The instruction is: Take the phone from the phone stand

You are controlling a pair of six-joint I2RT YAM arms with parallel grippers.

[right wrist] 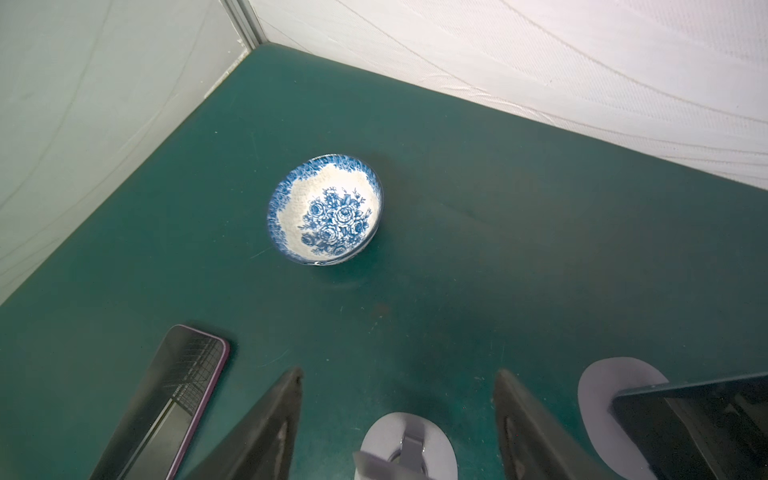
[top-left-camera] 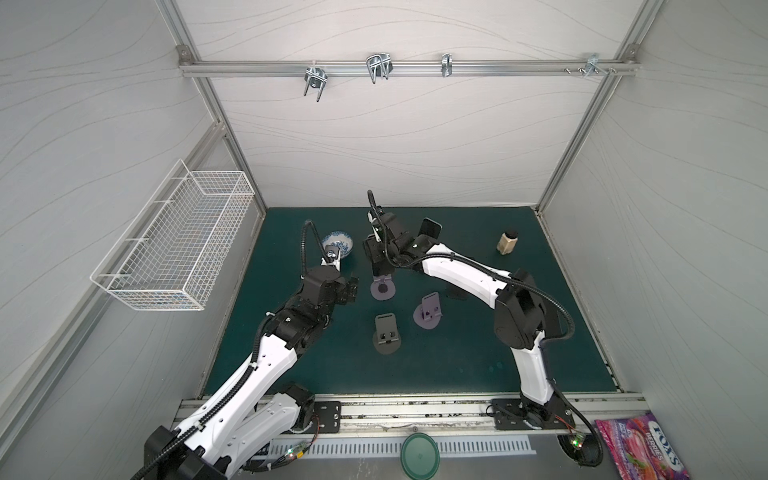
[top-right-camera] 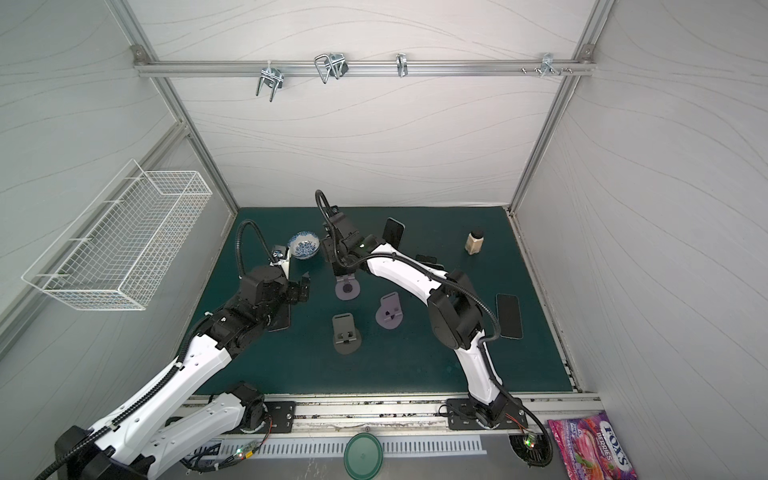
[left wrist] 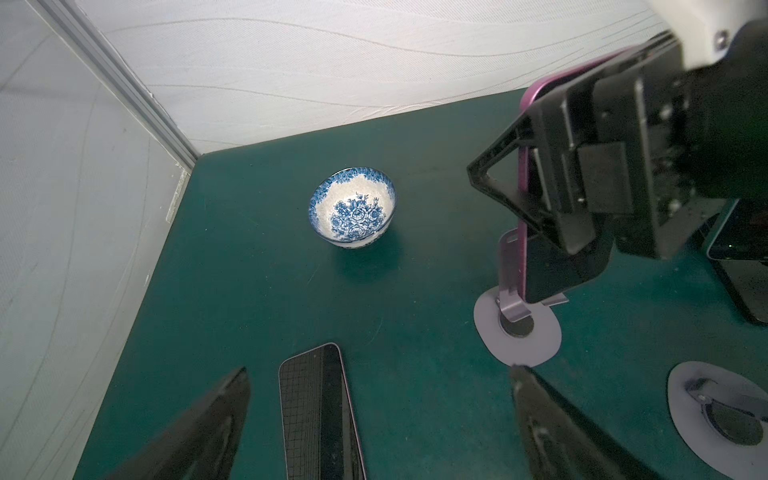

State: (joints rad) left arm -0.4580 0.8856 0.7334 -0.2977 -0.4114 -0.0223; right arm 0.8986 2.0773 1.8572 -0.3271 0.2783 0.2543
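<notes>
The pink-edged phone (left wrist: pixel 548 266) stands upright at the purple stand (left wrist: pixel 517 332)'s lip, mid-frame in both top views, clamped by the right hand (right wrist: pixel 399 371). The left hand (left wrist: pixel 380 370) gapes empty over another phone (left wrist: pixel 318 411) flat on the counter (left wrist: pixel 415 145), with a bowl (left wrist: pixel 352 208) nearby.

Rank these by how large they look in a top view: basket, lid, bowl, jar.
1. basket, by far the largest.
2. lid, though it lies nearer the camera.
3. bowl, though it is partly hidden.
4. jar.
</notes>
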